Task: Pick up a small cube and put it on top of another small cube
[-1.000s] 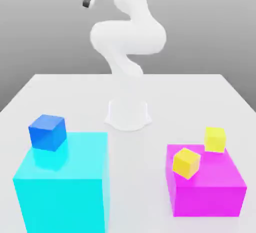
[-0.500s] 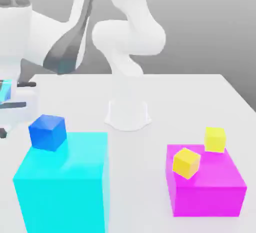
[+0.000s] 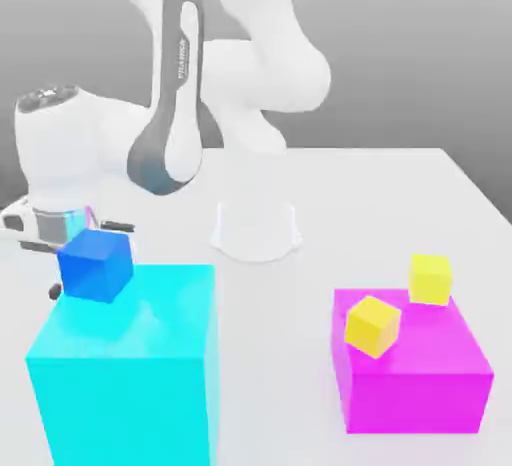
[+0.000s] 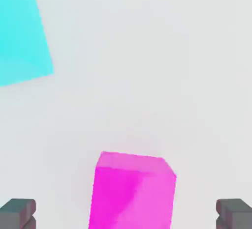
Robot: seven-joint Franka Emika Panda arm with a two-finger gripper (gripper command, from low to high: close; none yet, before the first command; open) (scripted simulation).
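The small cube point(image 3: 95, 264), plain deep blue, sits on the far left corner of the large cyan block's point(image 3: 125, 364) top. The arm's white hand point(image 3: 58, 164) hangs just behind and above this cube, at the exterior view's left, without touching it. In the hand view my gripper point(image 4: 126, 215) is open, its two dark fingertips point(image 4: 17, 213) far apart with nothing between them. Past them lie the cyan block point(image 4: 22, 31) and a small magenta cube point(image 4: 133, 191) on the white table.
The magenta block point(image 3: 410, 369) stands at the exterior view's right with two small yellow cubes on it, one tilted point(image 3: 372, 326) and one near its far edge point(image 3: 430, 279). The arm's white base point(image 3: 256, 229) stands mid-table behind both blocks.
The arm has swung down from high above to the left side, and the hand has come in close behind the blue cube. No cube or block has moved.
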